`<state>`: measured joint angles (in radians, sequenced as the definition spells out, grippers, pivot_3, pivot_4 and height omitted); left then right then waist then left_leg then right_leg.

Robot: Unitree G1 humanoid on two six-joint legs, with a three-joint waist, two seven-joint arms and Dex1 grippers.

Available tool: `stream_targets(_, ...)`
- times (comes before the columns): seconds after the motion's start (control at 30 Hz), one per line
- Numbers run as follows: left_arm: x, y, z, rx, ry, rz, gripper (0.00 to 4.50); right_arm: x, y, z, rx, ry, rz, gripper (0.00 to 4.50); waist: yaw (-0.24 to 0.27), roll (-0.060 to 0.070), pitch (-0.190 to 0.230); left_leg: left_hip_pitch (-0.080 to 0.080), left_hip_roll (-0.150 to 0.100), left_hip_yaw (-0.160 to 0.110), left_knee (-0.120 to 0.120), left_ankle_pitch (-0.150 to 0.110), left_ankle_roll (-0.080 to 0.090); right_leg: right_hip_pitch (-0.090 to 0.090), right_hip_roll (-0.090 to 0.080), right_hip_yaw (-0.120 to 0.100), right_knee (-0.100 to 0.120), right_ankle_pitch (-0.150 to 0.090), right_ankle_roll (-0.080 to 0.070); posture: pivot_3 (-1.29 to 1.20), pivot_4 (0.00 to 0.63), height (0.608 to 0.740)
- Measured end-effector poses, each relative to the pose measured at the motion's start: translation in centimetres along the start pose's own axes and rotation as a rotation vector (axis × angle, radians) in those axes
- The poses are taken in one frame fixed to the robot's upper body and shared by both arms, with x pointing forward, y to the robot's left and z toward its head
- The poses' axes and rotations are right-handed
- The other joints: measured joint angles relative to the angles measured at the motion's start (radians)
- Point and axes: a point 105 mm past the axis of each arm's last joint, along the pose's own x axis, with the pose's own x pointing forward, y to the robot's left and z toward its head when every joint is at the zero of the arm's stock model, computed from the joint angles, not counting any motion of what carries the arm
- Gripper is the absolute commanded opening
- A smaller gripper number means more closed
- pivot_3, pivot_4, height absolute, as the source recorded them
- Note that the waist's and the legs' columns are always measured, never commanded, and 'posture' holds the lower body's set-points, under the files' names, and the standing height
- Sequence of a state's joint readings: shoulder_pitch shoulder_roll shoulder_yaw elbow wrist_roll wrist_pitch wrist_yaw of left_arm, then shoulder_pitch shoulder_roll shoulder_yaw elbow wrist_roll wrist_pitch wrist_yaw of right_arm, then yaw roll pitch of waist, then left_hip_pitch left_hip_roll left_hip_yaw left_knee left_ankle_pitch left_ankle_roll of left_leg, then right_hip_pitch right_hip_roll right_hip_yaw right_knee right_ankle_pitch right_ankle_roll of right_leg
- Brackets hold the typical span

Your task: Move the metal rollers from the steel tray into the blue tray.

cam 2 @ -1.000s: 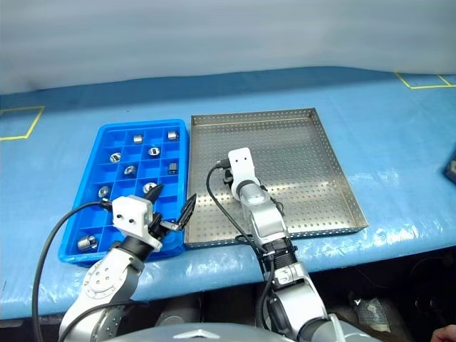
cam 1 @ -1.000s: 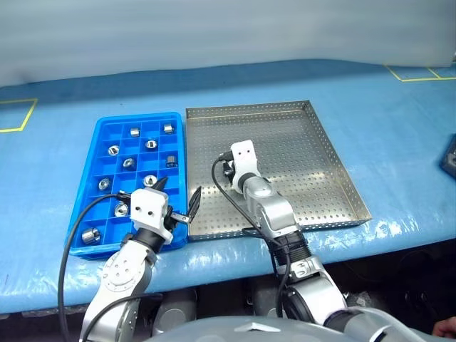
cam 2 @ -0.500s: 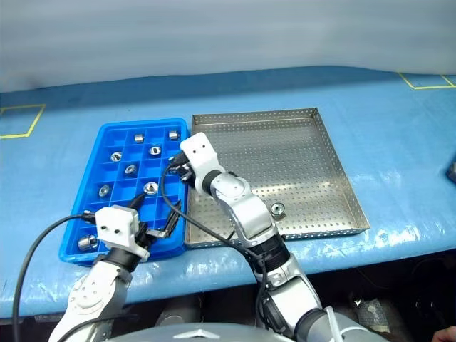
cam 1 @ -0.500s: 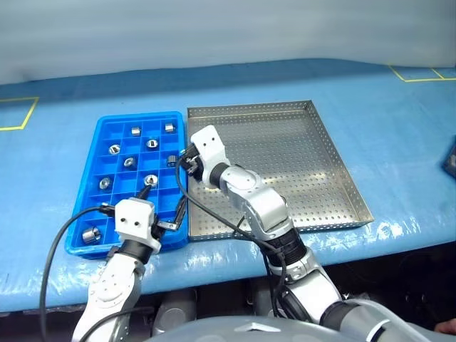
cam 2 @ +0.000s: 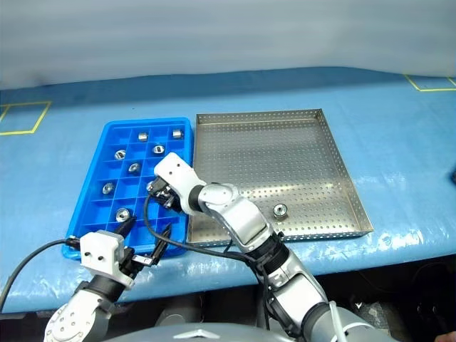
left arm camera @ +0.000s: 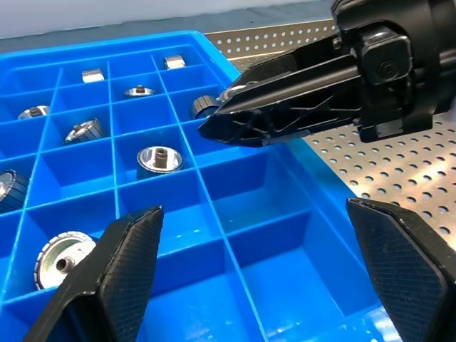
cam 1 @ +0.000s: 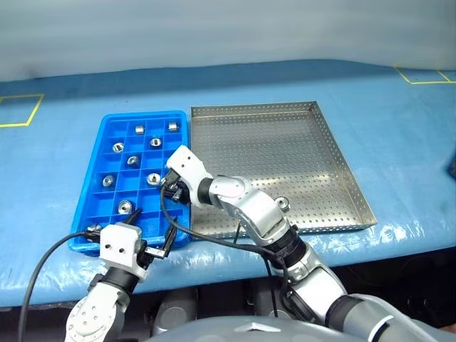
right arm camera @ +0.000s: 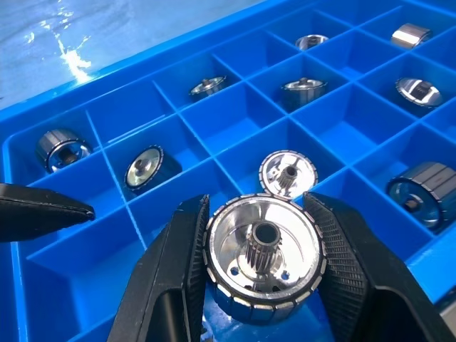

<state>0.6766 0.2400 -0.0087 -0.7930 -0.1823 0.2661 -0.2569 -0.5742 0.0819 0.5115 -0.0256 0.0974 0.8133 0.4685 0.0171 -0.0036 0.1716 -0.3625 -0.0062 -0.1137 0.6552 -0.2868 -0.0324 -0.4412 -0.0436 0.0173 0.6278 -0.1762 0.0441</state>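
The right gripper [right arm camera: 260, 285] is clamped on one of the metal rollers [right arm camera: 263, 260], its two black fingers pressing the ribbed sides so that the roller's open face, with a small toothed hub in the middle, looks back up the gripper. Taking the blue tray [cam 1: 97, 187] as the landmark, this held roller hangs over the tray's near half, toward the edge that adjoins the steel tray [cam 1: 335, 167], and the compartments straight below it look empty. So the relation that matters is vertical: the free cell lies under the roller, and the next move is probably a short lowering and a release.

The left gripper [left arm camera: 271, 242] stands wide apart and holds nothing; it hangs by the blue tray's near edge, close under the right gripper but apart from it.

Nine or so rollers already sit one to a cell, mostly in the far and left parts of the blue tray. One more roller [cam 2: 280, 210] lies on the steel tray's perforated floor, well to the right of the blue tray, toward the near rim, nearer the right arm.
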Motion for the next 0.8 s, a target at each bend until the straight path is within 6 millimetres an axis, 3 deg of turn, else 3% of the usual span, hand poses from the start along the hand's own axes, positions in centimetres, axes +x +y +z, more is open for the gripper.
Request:
stream_targets(0.07, -0.1, -0.1, -0.1, -0.004, 0.004, -0.007, 4.5, 0.3, -0.2, -1.1, 0.017, 0.026, 0.0, 1.72, 0.001, 0.0, 0.0, 0.0, 0.0, 0.0, 0.0, 0.0, 0.0, 0.0, 0.0, 0.0, 0.0, 0.0, 0.0, 0.25, 0.15, 0.74)
stream_targets(0.23, -0.1, -0.2, 0.1, -0.016, -0.007, -0.014, 4.5, 0.3, -0.3, -1.2, -0.002, 0.044, 0.001, 1.72, 0.004, 0.0, 0.0, 0.0, 0.0, 0.0, 0.0, 0.0, 0.0, 0.0, 0.0, 0.0, 0.0, 0.0, 0.0, 0.23, 0.15, 0.74)
stream_targets(0.5, 0.1, -0.6, 0.1, -0.017, -0.016, -0.044, 4.5, 0.1, -0.2, -1.6, -0.128, 0.143, 0.003, 4.39, 0.019, -0.001, -0.001, 0.0, 0.0, 0.0, 0.001, 0.0, 0.0, 0.001, 0.0, 0.0, 0.0, 0.0, 0.0, 0.2, 0.15, 0.74)
stream_targets(0.67, 0.6, -0.9, 0.4, -0.012, -0.033, -0.07, 4.5, -0.5, -0.8, -1.1, -0.099, 0.102, -0.043, 4.48, 0.027, -0.001, -0.001, 0.0, 0.0, -0.001, 0.002, 0.0, 0.0, 0.002, -0.001, -0.001, 0.0, 0.0, 0.0, 0.17, 0.15, 0.74)
stream_targets(0.8, 1.4, -1.1, 0.9, 0.007, -0.06, -0.104, 4.5, -2.4, -3.6, -0.4, 0.062, 0.012, -0.178, 4.48, 0.016, -0.001, -0.001, -0.001, 0.0, 0.0, 0.002, 0.0, 0.0, 0.0, 0.0, -0.001, 0.0, 0.0, 0.001, 0.11, 0.15, 0.74)
